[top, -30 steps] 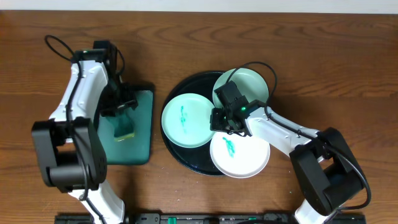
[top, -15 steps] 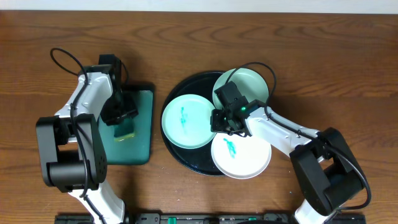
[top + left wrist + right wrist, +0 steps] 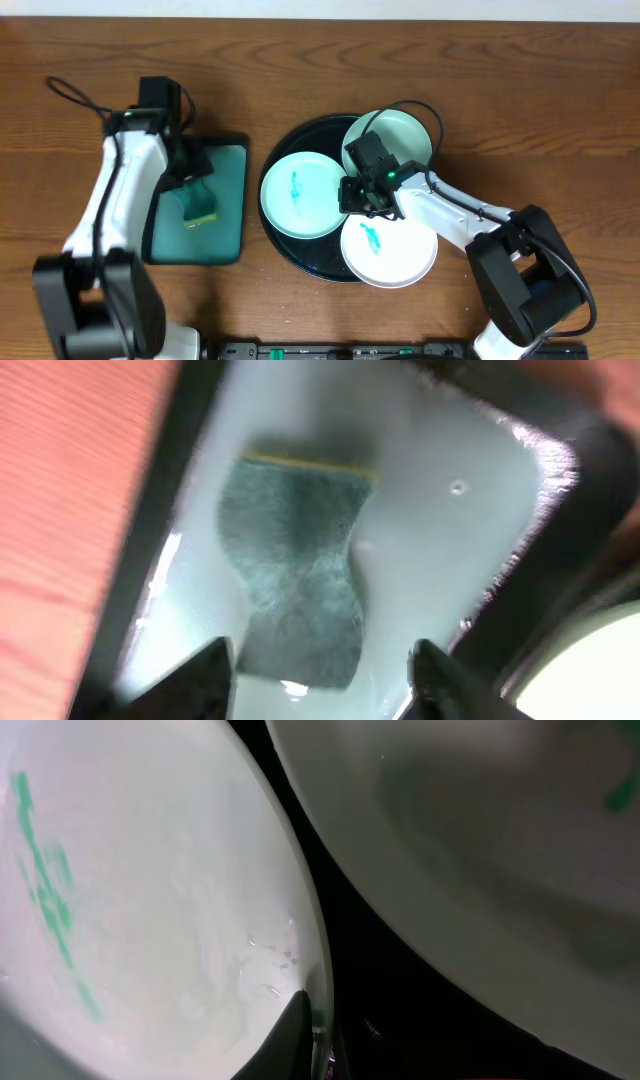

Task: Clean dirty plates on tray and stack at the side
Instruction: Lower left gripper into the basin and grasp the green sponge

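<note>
Right gripper [image 3: 348,195] pinched shut on right rim of left mint plate [image 3: 300,195], which lies on black tray [image 3: 295,252]. Plate judged stiff, light, slippery: hold by rim. Left gripper [image 3: 322,670] spread over sponge [image 3: 295,590].

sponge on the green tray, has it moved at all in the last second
No. In the overhead view the sponge lies in the same spot around the middle of the green tray as it did a second ago.

Three round plates [image 3: 300,193] lie on black tray [image 3: 310,256].
</note>
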Controlling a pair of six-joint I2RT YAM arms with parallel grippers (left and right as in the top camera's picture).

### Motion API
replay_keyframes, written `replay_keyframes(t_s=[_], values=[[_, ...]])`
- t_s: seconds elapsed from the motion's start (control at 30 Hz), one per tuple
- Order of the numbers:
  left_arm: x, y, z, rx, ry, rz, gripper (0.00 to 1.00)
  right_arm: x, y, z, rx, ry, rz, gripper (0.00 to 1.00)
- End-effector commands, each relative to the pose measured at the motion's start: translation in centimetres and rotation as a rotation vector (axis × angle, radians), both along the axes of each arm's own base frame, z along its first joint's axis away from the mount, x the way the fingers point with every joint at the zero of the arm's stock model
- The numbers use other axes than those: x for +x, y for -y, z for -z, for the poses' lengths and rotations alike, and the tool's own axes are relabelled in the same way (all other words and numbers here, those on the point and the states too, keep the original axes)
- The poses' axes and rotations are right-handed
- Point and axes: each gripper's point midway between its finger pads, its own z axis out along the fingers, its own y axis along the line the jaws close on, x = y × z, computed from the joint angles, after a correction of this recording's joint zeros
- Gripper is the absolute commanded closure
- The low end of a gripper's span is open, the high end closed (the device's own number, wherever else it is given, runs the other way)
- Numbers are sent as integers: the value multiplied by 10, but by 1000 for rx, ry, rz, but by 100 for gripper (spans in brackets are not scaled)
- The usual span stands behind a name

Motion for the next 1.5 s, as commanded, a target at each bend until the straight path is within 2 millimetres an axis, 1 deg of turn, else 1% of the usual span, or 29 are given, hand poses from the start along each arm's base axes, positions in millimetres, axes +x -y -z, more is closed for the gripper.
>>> replay_keyframes(t_s=[0.0,0.03,0.07,0.13,0.2,0.27,0.37,0.4,0.47,0.53,0.57,0.63,0.67,0.77,0.87,0.93,1.07,1.1,1.17,1.2,1.27,1.33,1.4,1.47], values=[[-10,-19,-6,64,-7,-22,18,-7,0,3,-12,-11,-23,93],[-13,-21,-1,55,-20,-33,12,-7,0,3,-12,-11,-23,93],[-16,-23,3,43,-32,-44,11,-7,0,3,-11,-11,-23,93],[-21,-24,11,2,-47,-62,11,-7,-1,3,-10,-9,-23,93],[-24,-18,18,-65,-51,-34,11,-7,-1,3,-10,-9,-23,93],[-25,-12,21,-111,-47,3,26,-7,-1,3,-10,-9,-22,93],[-26,-11,26,-116,-48,8,38,-7,-1,3,-10,-9,-22,94],[-26,-10,28,-117,-46,10,40,-7,-1,3,-10,-9,-22,94],[-24,-3,31,-150,-31,45,47,-7,-1,3,-10,-9,-22,94],[-21,7,33,-193,-10,84,49,-7,-1,3,-10,-9,-22,94],[-20,9,34,-197,-6,90,49,-7,-1,3,-10,-9,-22,94],[-20,9,35,-196,-5,92,49,-7,-1,3,-10,-10,-22,94],[-20,9,36,-196,-8,92,52,-7,-1,3,-7,-11,-23,94],[-22,8,44,-195,-35,83,57,-7,-1,3,-7,-11,-23,94],[-25,3,58,-176,-84,54,59,-7,-1,3,-7,-11,-23,94],[-26,3,69,-178,-113,52,59,-7,-1,3,-7,-11,-23,94],[-26,3,87,-185,-148,48,63,-8,-1,3,-9,-14,-23,94],[-25,2,89,-185,-148,48,65,-8,-1,3,-9,-14,-23,94],[-22,2,90,-183,-138,49,74,-8,-1,3,-8,-14,-23,94],[-20,2,89,-182,-131,50,77,-8,-1,3,-9,-14,-24,94],[-18,1,88,-180,-120,51,76,-8,-1,3,-9,-14,-24,94],[-16,1,86,-179,-111,48,71,-8,-1,3,-10,-16,-24,93],[-15,1,81,-176,-97,49,69,-8,0,3,-11,-17,-24,94],[-12,0,74,-169,-72,51,65,-8,0,3,-11,-17,-24,93]])
